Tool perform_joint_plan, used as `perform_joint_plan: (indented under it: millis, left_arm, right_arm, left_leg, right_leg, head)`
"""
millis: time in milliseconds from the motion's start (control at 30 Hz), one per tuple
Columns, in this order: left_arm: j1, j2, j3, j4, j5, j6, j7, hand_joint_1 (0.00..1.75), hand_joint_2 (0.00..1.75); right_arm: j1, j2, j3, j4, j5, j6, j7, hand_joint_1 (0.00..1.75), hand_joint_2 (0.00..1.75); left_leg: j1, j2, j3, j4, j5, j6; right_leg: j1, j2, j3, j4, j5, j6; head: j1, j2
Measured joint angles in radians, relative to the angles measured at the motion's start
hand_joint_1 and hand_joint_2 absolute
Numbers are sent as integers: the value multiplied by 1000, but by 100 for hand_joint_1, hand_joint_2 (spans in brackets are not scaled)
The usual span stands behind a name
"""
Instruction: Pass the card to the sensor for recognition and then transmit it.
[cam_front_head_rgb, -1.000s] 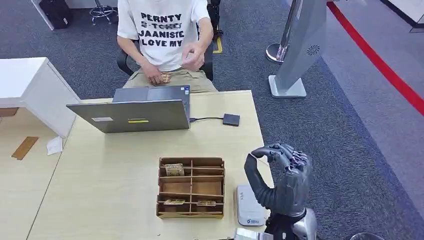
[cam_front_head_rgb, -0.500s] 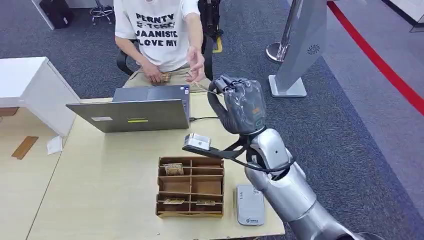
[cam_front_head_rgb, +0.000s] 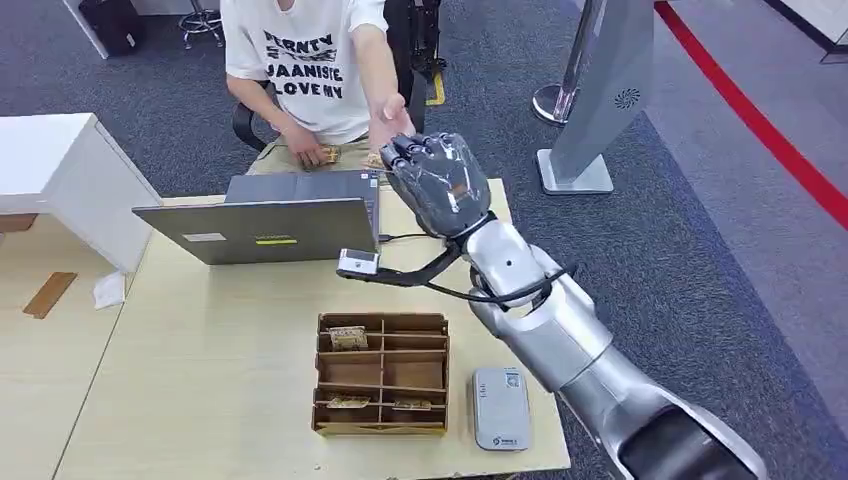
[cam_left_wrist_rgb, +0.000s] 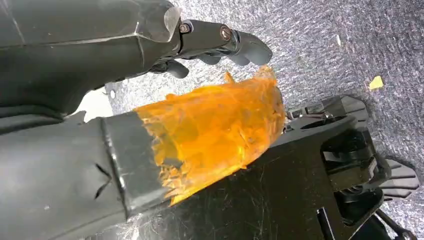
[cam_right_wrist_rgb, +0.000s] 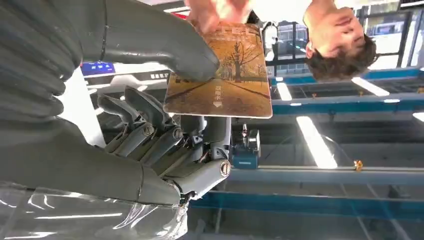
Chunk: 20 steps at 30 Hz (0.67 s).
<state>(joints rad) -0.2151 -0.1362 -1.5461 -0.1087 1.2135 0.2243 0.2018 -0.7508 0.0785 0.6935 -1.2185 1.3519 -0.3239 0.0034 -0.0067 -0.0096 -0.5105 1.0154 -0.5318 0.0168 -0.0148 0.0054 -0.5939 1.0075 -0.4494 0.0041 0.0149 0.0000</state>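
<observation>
In the right wrist view, a brown card (cam_right_wrist_rgb: 220, 75) printed with trees is pinched between my right hand's (cam_right_wrist_rgb: 150, 145) thumb and fingers. A person's fingers (cam_right_wrist_rgb: 220, 10) touch the card's far edge. From the head view, my right hand (cam_front_head_rgb: 438, 180) reaches out over the table's far edge, right next to the seated person's outstretched hand (cam_front_head_rgb: 392, 125). The grey card sensor (cam_front_head_rgb: 500, 408) lies flat on the table near its front right corner, well behind the hand. My left hand (cam_left_wrist_rgb: 200, 135), its thumb wrapped in orange tape, hangs over carpet and holds nothing.
A wooden compartment tray (cam_front_head_rgb: 383, 375) with a few cards stands left of the sensor. An open laptop (cam_front_head_rgb: 270, 230) sits at the table's far side, under my forearm's left. The person's other hand (cam_front_head_rgb: 318, 155) holds cards in the lap. A white cabinet (cam_front_head_rgb: 60, 170) stands left.
My right arm moved from beside the sensor and swung forward across the table to the person. The person's hand stretched out to meet the card.
</observation>
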Motion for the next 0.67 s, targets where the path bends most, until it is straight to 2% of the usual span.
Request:
perform_joint_plan:
  millis: [500,533,567,600,667]
  left_arm:
    - [-1,0,0,0,-11,-3,9,0,0]
    - [-1,0,0,0,-11,-3,9,0,0]
    - [-1,0,0,0,-11,-3,9,0,0]
    - [-2,0,0,0,-10,-3,9,0,0]
    - [-2,0,0,0,-4,-3,8,0,0]
  right_arm:
    - [-55,36,74,126,62,13,13,175,175]
    - [-57,37,77,132,63,14,13,147,175]
    - [-59,39,82,137,63,14,13,86,175]
    - [-61,42,88,143,66,16,13,0,175]
    - [-63,46,99,154,68,22,13,0,175]
  left_leg:
    - [0,0,-2,0,0,0]
    - [0,0,-2,0,0,0]
    - [0,0,-2,0,0,0]
    - [0,0,-3,0,0,0]
    - [0,0,-3,0,0,0]
  right_leg:
    - [0,0,-2,0,0,0]
    - [0,0,-2,0,0,0]
    - [0,0,-3,0,0,0]
    - [0,0,-3,0,0,0]
    - [0,0,-4,0,0,0]
  head:
    - [0,0]
    - [0,0]
    - [0,0]
    - [0,0]
    - [0,0]
